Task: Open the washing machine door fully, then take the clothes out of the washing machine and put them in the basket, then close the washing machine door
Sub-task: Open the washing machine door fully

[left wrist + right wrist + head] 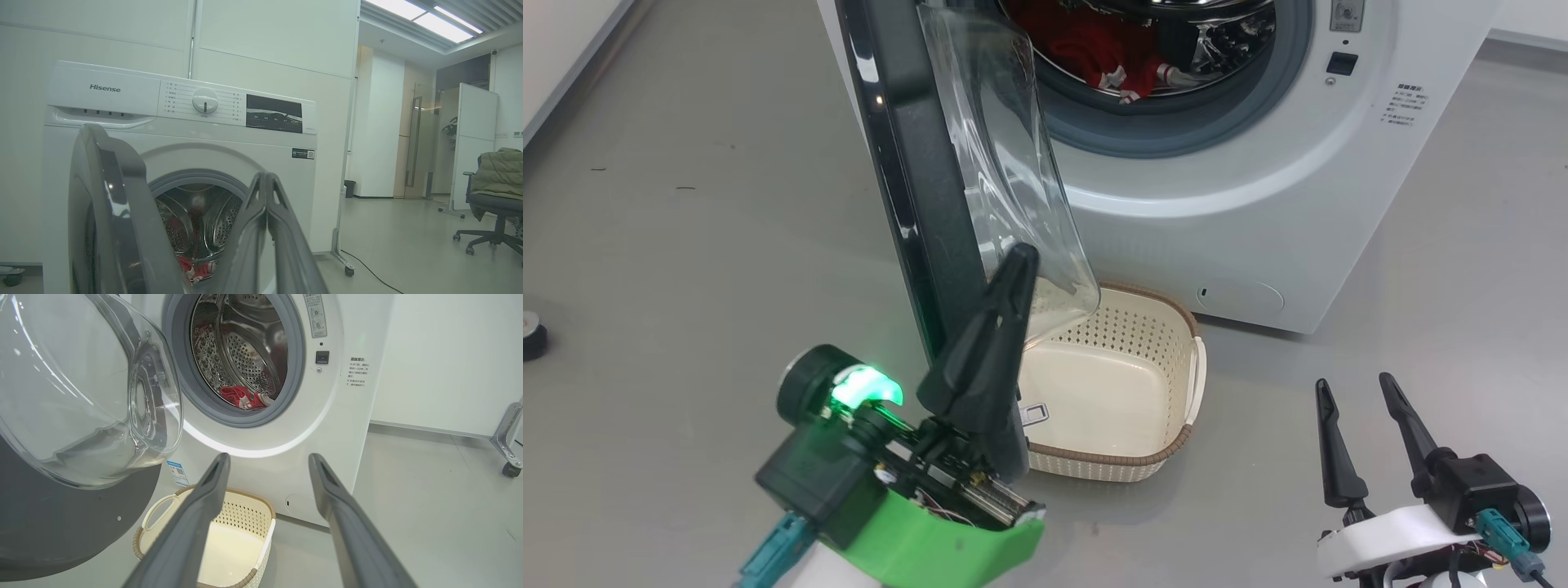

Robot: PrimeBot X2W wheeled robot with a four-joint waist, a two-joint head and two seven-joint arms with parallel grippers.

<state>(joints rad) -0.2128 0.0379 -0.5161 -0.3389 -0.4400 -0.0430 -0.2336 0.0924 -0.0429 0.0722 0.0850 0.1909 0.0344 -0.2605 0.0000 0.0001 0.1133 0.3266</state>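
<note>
Fingers of L gripper pressed together, nothing between, tips by washing machine door; contact unclear. R gripper spread, empty, before washing machine. Red clothes in drum, partly cut off. Cream basket at machine's foot.

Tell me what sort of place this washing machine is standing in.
Probably an office or test lab, not a home laundry room: the washing machine stands on bare grey floor in front of a wheeled partition, with an office chair and recessed ceiling light panels nearby.
</note>
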